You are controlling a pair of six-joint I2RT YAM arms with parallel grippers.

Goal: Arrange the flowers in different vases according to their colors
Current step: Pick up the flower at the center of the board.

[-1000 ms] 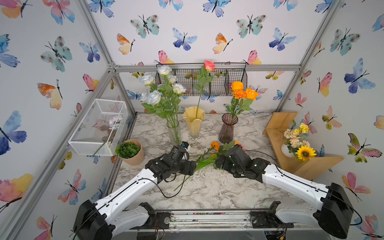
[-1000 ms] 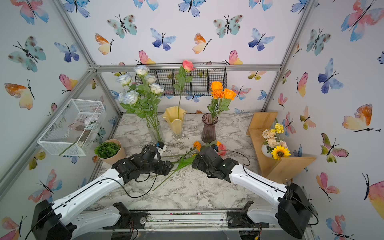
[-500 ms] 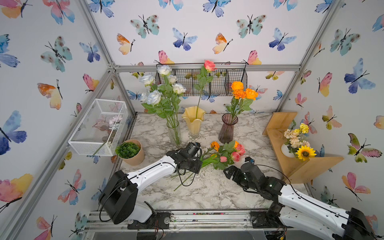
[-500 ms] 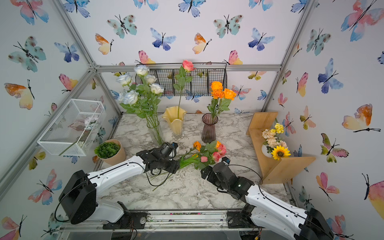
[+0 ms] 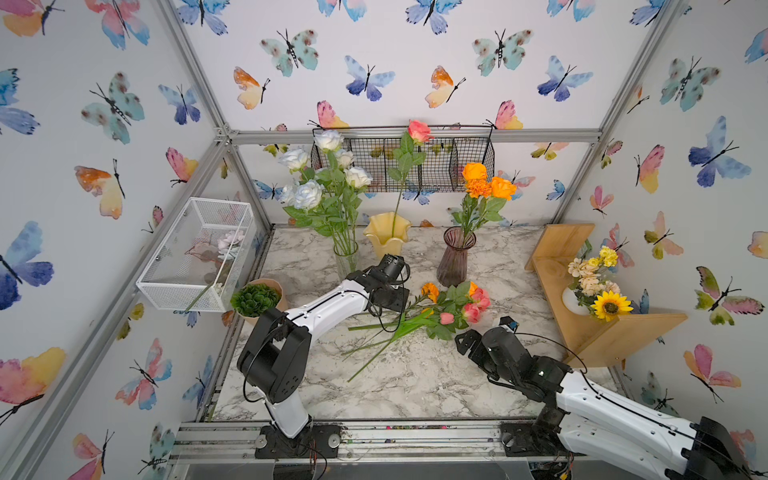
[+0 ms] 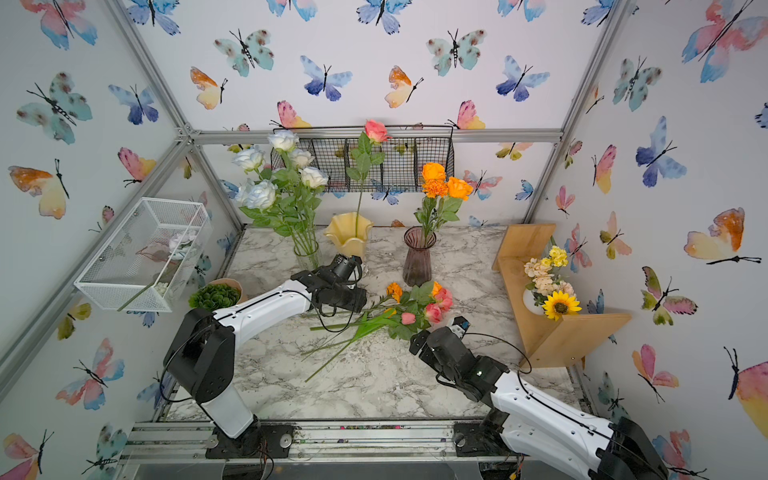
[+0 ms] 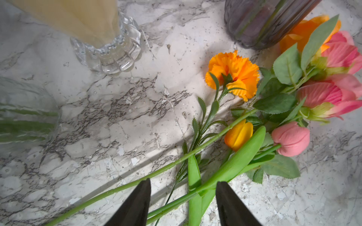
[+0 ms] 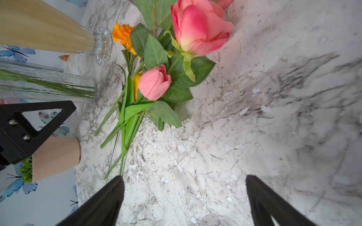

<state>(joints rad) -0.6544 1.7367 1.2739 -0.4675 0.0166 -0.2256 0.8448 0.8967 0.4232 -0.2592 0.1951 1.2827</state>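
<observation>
Both top views, marble bench, clear vase of white roses at 11 o'clock, yellow vase at 12, purple vase at 1, loose pink and orange flowers lying mid-bench, left end effector part-wide astride their stems, right end effector wide, empty.

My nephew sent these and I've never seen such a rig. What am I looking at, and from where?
Two white robot arms with two-fingered grippers reach over a marble table. The two wide pictures come from one camera head above; the two close-ups come from cameras on the arms' wrists. At the back stand a clear glass vase with white roses, a yellow vase with one pink rose, and a purple vase with orange flowers. Loose pink and orange flowers lie piled mid-table. The left gripper is open, straddling their stems; the right gripper is open over bare marble. Nothing is held.
</observation>
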